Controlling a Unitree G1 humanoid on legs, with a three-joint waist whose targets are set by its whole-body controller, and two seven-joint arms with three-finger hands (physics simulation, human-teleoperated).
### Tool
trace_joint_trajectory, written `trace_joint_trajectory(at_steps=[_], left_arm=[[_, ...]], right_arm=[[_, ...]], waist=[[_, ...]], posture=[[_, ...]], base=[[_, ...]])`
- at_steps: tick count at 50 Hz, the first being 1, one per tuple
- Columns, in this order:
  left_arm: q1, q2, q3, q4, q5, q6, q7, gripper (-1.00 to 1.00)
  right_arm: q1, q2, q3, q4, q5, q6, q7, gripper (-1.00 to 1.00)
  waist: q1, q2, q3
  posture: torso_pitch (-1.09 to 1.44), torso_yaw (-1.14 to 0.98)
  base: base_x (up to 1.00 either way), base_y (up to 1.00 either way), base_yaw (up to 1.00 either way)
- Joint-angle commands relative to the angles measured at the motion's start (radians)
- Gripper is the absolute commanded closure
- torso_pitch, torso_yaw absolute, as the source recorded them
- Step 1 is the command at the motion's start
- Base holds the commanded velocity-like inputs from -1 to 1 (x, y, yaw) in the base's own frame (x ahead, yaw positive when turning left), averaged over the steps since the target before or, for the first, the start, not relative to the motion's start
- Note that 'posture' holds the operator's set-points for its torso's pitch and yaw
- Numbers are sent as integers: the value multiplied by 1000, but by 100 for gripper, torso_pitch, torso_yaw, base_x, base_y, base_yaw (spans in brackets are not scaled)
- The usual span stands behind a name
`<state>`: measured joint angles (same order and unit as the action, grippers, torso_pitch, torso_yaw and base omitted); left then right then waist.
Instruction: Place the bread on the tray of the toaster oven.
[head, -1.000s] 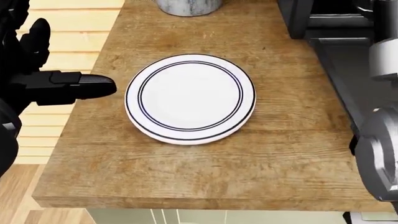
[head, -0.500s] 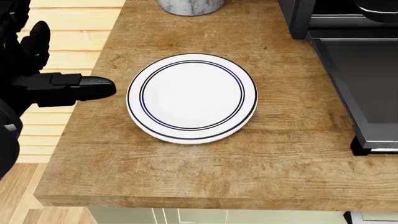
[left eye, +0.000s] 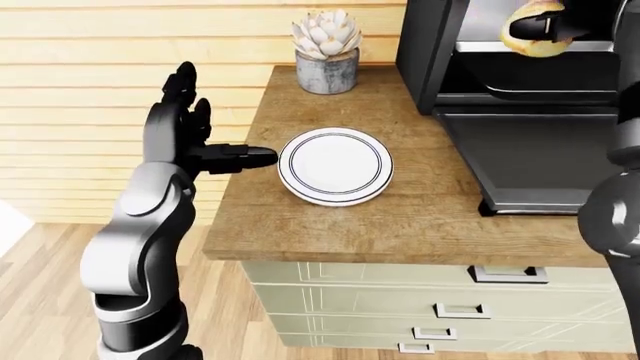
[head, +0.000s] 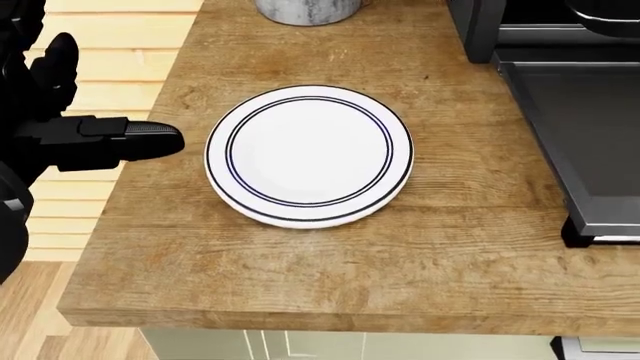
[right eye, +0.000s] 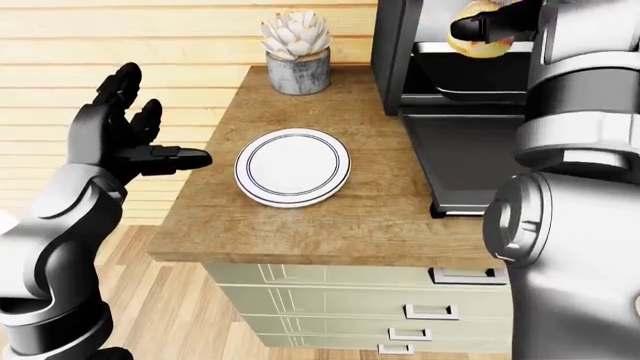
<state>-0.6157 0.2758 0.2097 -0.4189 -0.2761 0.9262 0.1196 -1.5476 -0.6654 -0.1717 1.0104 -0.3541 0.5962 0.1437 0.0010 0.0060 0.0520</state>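
Note:
The bread (left eye: 533, 30) is a pale golden roll held in my right hand (left eye: 548, 28), whose dark fingers close round it. It is up at the open front of the black toaster oven (left eye: 430, 52), just above the oven's tray (left eye: 535, 79). The oven door (left eye: 525, 154) lies folded down flat on the counter. It also shows in the right-eye view (right eye: 478, 31). My left hand (left eye: 195, 142) is open and empty, fingers spread, beside the counter's left edge, left of the empty white plate (head: 308, 155).
A wooden counter (head: 300, 262) carries the plate and a potted succulent (left eye: 326, 51) at its top. Cabinet drawers (left eye: 440, 292) sit below. A plank wall and wooden floor lie to the left.
My right arm has left the head view, rising out of its right side. The left hand and plate have stayed put.

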Motion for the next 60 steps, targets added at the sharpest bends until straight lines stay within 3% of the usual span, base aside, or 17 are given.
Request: trace_joint_trajectory(at_steps=[1,24,34,44,53,55,56,57,59,60], left_arm=[[-30,10,9,-29,1,-31,0,-100],[-23,12,8,-3,13,-52,-6,-100],[-30,17,16,-4,11,-45,-4,-100],[-31,22,20,-5,7,-45,-2,-100],[-36,27,24,-7,-2,-40,4,-100],[-35,28,24,-9,-3,-41,5,-100],[-36,29,26,-11,-4,-38,5,-100],[-35,29,26,-11,-5,-38,5,-100],[-33,30,26,-14,-7,-38,6,-100],[-38,32,33,-23,-12,-25,8,-100]], right_arm=[[-35,-10,-4,-14,14,-54,-39,100],[-56,-41,-15,208,77,-165,-328,100],[-65,-40,-18,244,65,-183,-374,100],[-40,-30,-57,263,114,-222,-447,100],[-47,-31,-45,266,124,-224,-445,99],[-47,-30,-46,266,125,-229,-445,63],[-47,-29,-46,266,127,-228,-444,59],[-48,-29,-46,265,127,-226,-446,43],[-44,-27,-46,267,128,-232,-445,35],[-54,-30,-40,264,123,-224,-437,-18]], waist=[[1,-4,-30],[6,-12,-35],[7,-14,-34],[8,-16,-35],[9,-16,-35],[9,-16,-34],[9,-16,-34],[9,-16,-34],[9,-16,-34],[9,-16,-34]], posture=[[0,0],[0,0],[0,0],[0,0],[0,0],[0,0],[0,0],[0,0],[0,0],[0,0]], base=[[0,0,0],[0,0,0],[0,0,0],[0,0,0],[0,0,0],[0,0,0],[0,0,0],[0,0,0],[0,0,0],[0,0,0]])
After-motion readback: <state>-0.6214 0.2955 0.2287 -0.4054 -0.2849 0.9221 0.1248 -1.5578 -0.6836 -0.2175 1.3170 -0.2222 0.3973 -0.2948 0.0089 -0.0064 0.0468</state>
